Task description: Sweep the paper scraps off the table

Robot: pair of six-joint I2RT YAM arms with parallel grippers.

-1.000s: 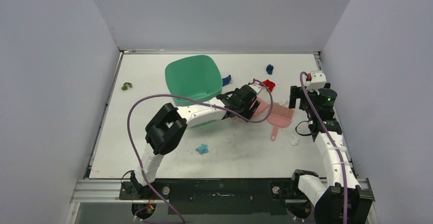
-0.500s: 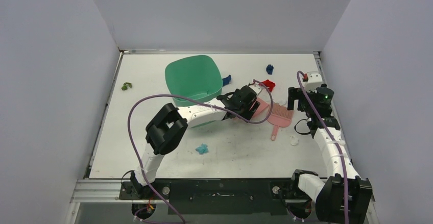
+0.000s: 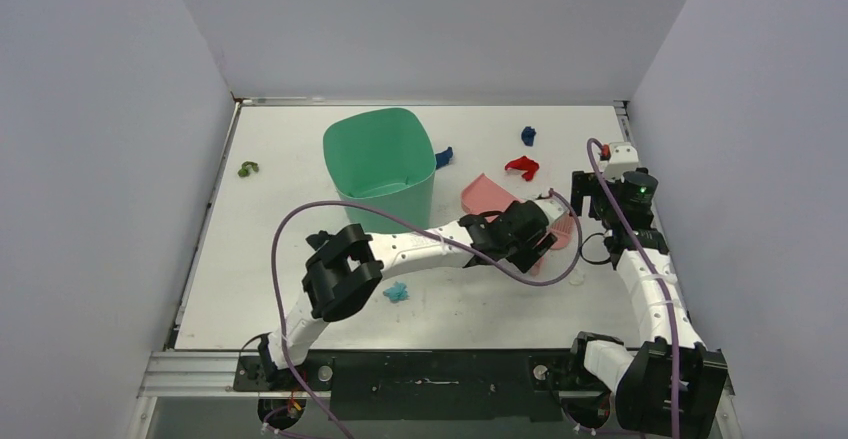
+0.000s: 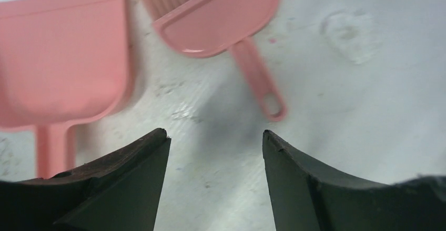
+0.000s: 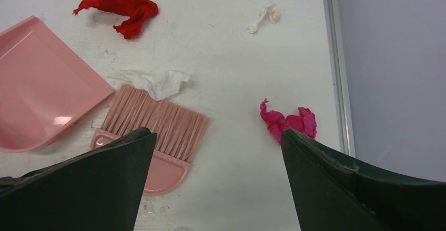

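Observation:
The paper scraps lie scattered on the white table (image 3: 290,229): a red one (image 3: 521,167), a blue one (image 3: 528,136), a dark blue one (image 3: 444,156) by the bin, a teal one (image 3: 397,291) and an olive one (image 3: 247,169). The pink dustpan (image 3: 487,197) lies flat, and the pink brush (image 3: 562,229) lies to its right. My left gripper (image 3: 538,243) is open and empty, low over the brush handle (image 4: 257,83). My right gripper (image 3: 588,197) is open and empty, above the table to the right of the brush. The red scrap (image 5: 118,7) shows in the right wrist view.
A green bin (image 3: 380,164) stands upright at the back centre. A white tissue scrap (image 5: 155,81) touches the bristles, a smaller white one (image 5: 263,16) lies further back, and a magenta wad (image 5: 288,123) lies near the table's right metal edge (image 5: 336,57).
My left gripper has moved right and nearer, off the dustpan and over the brush handle, leaving the dustpan uncovered. The right gripper has barely shifted.

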